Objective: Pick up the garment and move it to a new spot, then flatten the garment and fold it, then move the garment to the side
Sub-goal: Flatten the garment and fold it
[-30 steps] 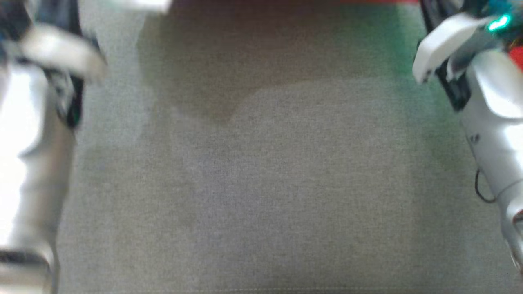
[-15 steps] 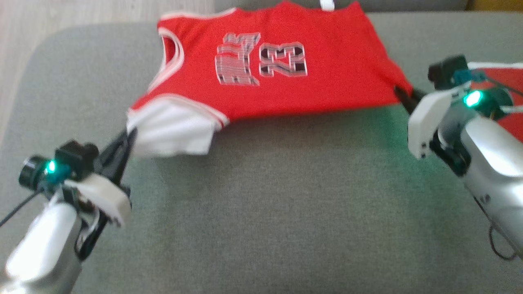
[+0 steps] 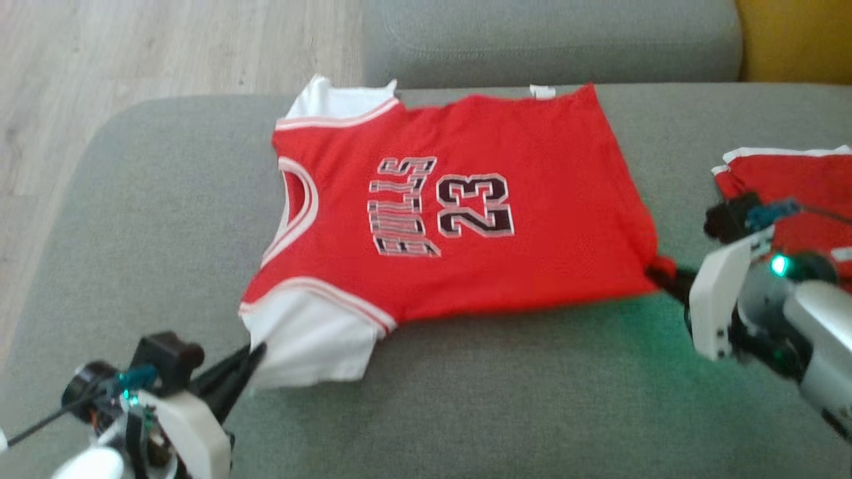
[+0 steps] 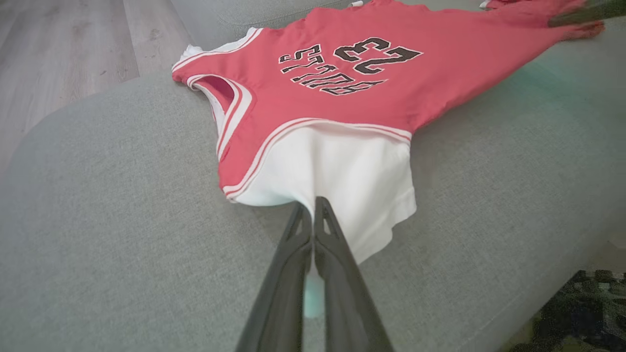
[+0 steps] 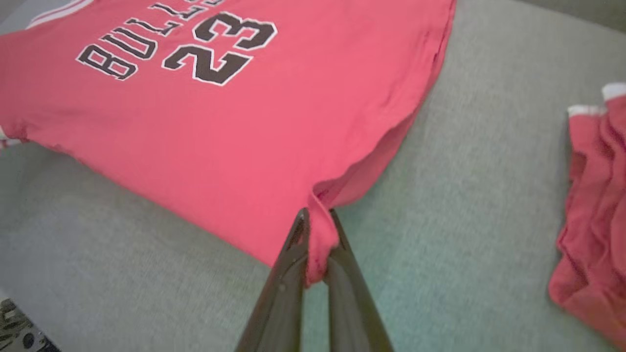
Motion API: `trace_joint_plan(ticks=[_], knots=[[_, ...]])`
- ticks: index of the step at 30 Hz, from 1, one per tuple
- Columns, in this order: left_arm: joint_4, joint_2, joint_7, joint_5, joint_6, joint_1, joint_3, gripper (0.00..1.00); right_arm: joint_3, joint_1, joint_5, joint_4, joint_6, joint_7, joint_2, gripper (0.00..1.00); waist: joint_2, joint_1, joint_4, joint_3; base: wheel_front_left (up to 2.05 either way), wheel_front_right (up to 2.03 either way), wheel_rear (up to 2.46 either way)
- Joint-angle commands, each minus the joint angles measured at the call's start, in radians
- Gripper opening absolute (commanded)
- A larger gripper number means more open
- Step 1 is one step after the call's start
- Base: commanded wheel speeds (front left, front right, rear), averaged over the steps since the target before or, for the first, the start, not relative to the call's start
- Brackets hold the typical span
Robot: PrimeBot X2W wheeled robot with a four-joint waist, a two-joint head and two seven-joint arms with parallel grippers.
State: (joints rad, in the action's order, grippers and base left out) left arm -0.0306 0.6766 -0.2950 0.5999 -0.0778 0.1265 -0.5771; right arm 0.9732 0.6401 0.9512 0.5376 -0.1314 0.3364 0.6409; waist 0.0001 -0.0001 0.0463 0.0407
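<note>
You've got the jersey [image 3: 466, 219] spread flat on the grey couch [image 3: 466, 399]. Left gripper [image 4: 313, 210] is clamped on its white sleeve and right gripper [image 5: 317, 220] on the hem corner, tips buried in cloth. The second red garment [image 3: 792, 179] is cut off at the frame edge.

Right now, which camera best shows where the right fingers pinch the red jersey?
The right wrist view: the right fingers clamp a bunched hem corner of the red jersey, close and sharp. The head view shows that pinch small, at the jersey's near right corner. The left wrist view shows it blurred, at its top right edge.
</note>
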Motion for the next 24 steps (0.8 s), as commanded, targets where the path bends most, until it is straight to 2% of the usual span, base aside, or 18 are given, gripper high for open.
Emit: trace_joint_plan(ticks=[1, 5, 10, 19, 24], knots=[[-0.045, 0.048, -0.004, 0.009, 0.011, 0.038, 0.055, 0.0, 0.0, -0.012, 0.017, -0.031, 0.001, 0.011, 0.035, 0.0, -0.0001, 0.0001, 0.001, -0.009, 0.0, 0.0, 0.0], [-0.098, 0.063, -0.015, 0.019, 0.041, 0.014, 0.071, 0.0, -0.003, -0.039, 0.049, -0.081, 0.001, 0.037, 0.062, 0.0, -0.0001, 0.0001, -0.001, -0.013, 0.0, 0.0, 0.0], [-0.106, 0.056, -0.012, 0.024, 0.054, 0.046, 0.09, 0.0, -0.039, -0.03, 0.06, -0.099, 0.001, 0.033, 0.057, 0.0, -0.0001, 0.0001, -0.006, 0.006, 0.0, 0.0, 0.0], [-0.007, 0.023, -0.031, 0.042, 0.025, 0.192, 0.102, 0.0, -0.1, 0.041, 0.042, -0.075, 0.001, 0.029, 0.003, 0.0, -0.0001, 0.0001, -0.032, 0.074, 0.0, 0.0, 0.0], [0.064, -0.033, -0.035, 0.123, 0.005, 0.277, 0.13, 0.0, -0.132, 0.09, 0.034, -0.038, 0.001, 0.022, -0.033, 0.0, -0.0001, 0.0001, -0.044, 0.113, 0.0, 0.0, 0.0]])
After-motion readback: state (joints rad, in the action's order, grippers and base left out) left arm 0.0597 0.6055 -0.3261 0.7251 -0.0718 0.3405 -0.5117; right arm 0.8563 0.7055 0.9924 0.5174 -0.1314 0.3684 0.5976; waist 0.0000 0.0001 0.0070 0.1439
